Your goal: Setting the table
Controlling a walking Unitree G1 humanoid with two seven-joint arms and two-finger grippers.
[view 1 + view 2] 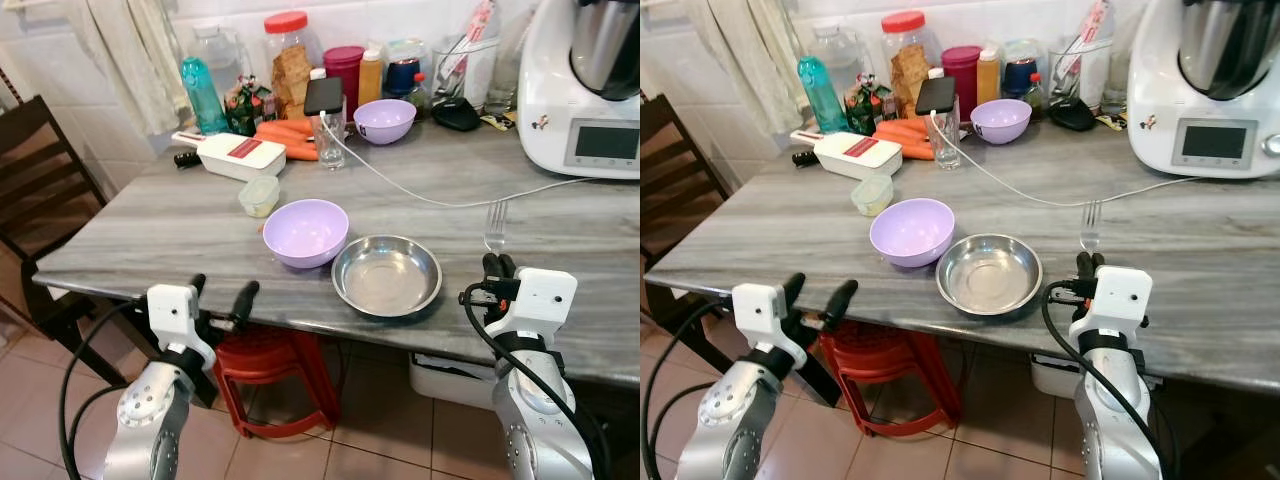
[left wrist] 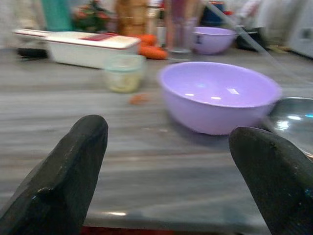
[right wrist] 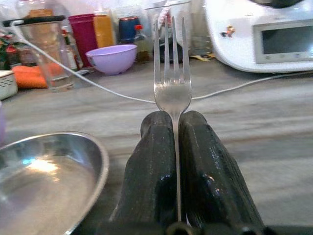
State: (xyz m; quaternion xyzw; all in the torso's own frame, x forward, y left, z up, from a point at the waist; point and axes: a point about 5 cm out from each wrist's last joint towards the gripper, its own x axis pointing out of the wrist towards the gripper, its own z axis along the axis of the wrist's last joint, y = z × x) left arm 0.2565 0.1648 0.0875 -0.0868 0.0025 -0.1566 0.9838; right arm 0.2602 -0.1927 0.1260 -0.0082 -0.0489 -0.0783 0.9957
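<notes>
- Gripping a fork (image 3: pixel 172 93) in our right end effector (image 1: pixel 497 266), we are pinching its handle tight between both black fingers, tines pointing toward 12 o'clock over the grey tabletop (image 1: pixel 180 235).
- We are holding the fork just at 3 o'clock of the steel dish (image 1: pixel 386 275), near the tabletop's front edge.
- We are keeping our left end effector (image 1: pixel 221 295) spread wide and empty at the front edge, at 7 o'clock of the lilac bowl (image 1: pixel 305 232).
- The lilac bowl is sitting touching the steel dish, at its 10 o'clock.
</notes>
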